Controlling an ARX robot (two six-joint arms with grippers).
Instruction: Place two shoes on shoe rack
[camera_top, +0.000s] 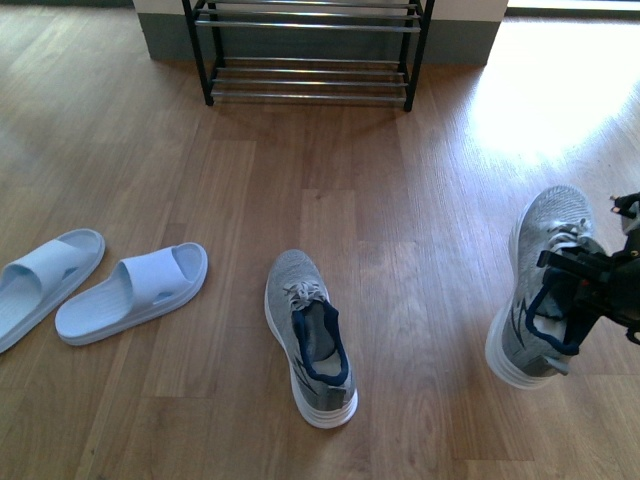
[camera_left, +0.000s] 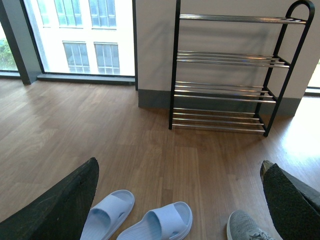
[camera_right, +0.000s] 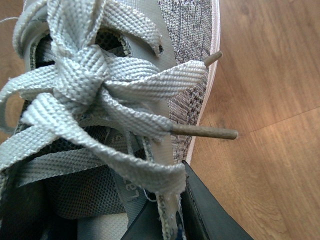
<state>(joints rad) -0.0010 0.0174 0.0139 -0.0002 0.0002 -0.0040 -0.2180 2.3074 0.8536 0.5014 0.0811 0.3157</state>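
I read the right gripper (camera_top: 566, 296) as closed on the collar of the held shoe (camera_top: 548, 235); its jaws stand narrow at the navy-lined opening, with the toe of the shoe pointing away beyond the fingers and the white ridged heel below them; whether the sole touches the wooden floor (camera_top: 400, 200) I cannot tell. In the right wrist view one dark finger (camera_right: 202, 212) lies against the tongue edge, just beside the knotted grey laces (camera_right: 95, 85); the grey knit upper fills most of that view. The second shoe (camera_top: 308, 335) lies flat on the floor, well apart from the right gripper and to its left, toe toward the shoe rack (camera_top: 310, 60). The rack stands far ahead of both grippers against the wall; the left wrist view shows all four chrome tiers bare. The left gripper (camera_left: 179, 165) is spread wide; its two dark fingers (camera_left: 55, 205) sit at opposite sides of the wrist view with only floor between them. Below and just ahead of the left gripper lie two pale blue slippers (camera_left: 160, 222), side by side; the toe of the second shoe shows near its right finger.
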